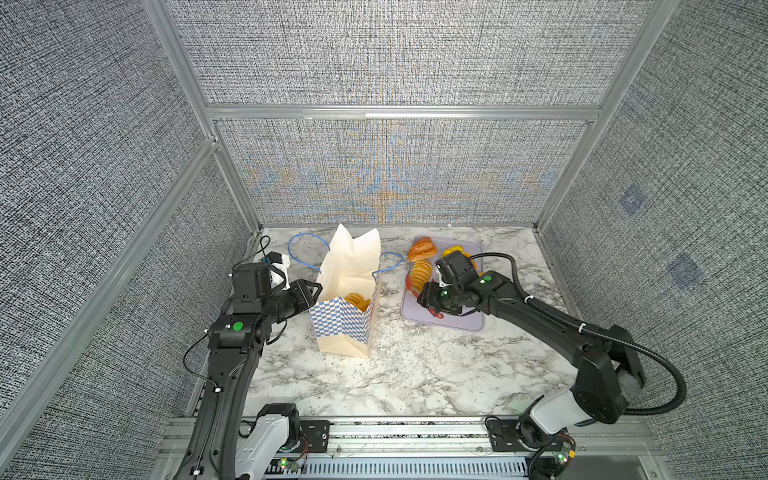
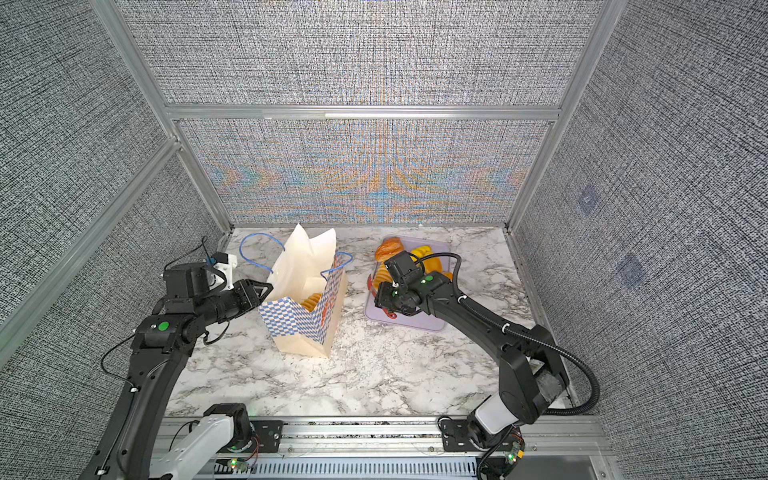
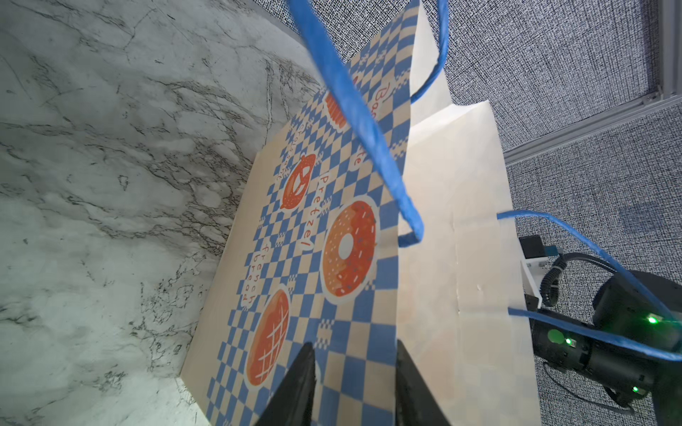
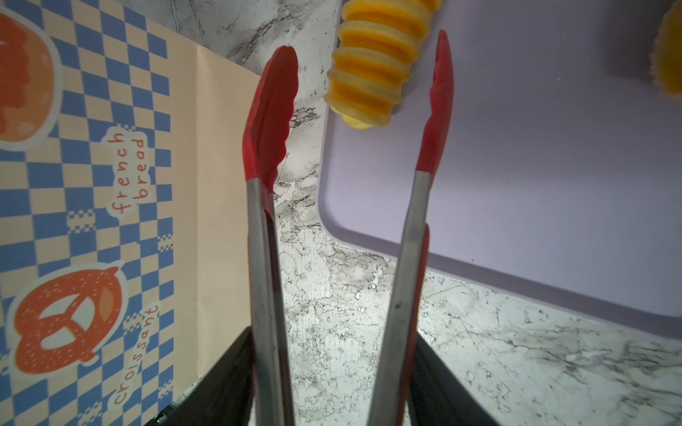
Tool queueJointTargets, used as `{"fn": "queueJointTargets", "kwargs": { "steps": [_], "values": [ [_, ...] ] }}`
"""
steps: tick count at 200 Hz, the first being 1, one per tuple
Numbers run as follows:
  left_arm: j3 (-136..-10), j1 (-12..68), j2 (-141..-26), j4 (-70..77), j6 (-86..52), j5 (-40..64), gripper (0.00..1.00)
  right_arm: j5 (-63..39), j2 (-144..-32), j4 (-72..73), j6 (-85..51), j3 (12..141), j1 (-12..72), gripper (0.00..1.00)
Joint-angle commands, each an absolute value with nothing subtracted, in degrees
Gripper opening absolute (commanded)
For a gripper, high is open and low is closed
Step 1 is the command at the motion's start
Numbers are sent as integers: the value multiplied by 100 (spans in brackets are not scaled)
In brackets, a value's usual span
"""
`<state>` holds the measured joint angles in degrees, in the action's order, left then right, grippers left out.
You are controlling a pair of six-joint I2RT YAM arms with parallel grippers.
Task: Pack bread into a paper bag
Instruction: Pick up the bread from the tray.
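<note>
In both top views, bread (image 1: pixel 356 300) already lay inside the paper bag (image 1: pixel 345 332), centre; several loaves (image 1: pixel 422 248) lay unpacked on the tray (image 1: pixel 463 322), right. Left wrist: my left pincer (image 3: pixel 354 345), part-open and gripping nothing visible, faced the bag's wall, bottom centre. Right wrist: my right pincer (image 4: pixel 332 391) clamped empty, spread tongs (image 4: pixel 271 110); a ridged loaf (image 4: pixel 371 70) sat between their tips, top centre.

Bright, even overhead light fills both top views; the paper bag (image 1: pixel 345 328) casts only a faint, soft shadow on the marble table (image 1: pixel 415 365). Coloured moiré ripples across the woven back wall (image 1: pixel 386 183), and wide-angle distortion tilts the frame posts (image 1: pixel 631 62) at the edges. In the left wrist view the blue cord handle (image 3: pixel 354 110) near the lens blurs. The right wrist view is dimmer, its tongs (image 4: pixel 273 118) soft, the lilac tray (image 4: pixel 553 166) shadowed.
</note>
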<state>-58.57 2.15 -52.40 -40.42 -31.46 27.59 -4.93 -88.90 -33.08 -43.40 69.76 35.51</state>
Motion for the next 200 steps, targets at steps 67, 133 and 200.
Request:
{"fn": "queueJointTargets", "kwargs": {
  "steps": [67, 133, 200],
  "values": [
    [-5818, 220, -5238, -3976, -3043, 2815, 35, -288, -9416, -3111, -4527, 7354, 3515, 63],
    [-5810, 216, -5271, -3958, -3041, 2839, 35, -26, -9610, -3182, -4588, 7479, 3515, 62],
    [-5819, 220, -5265, -3955, -3052, 2848, 35, -53, -9821, -3179, -4560, 7560, 3516, 59]
  ]
}}
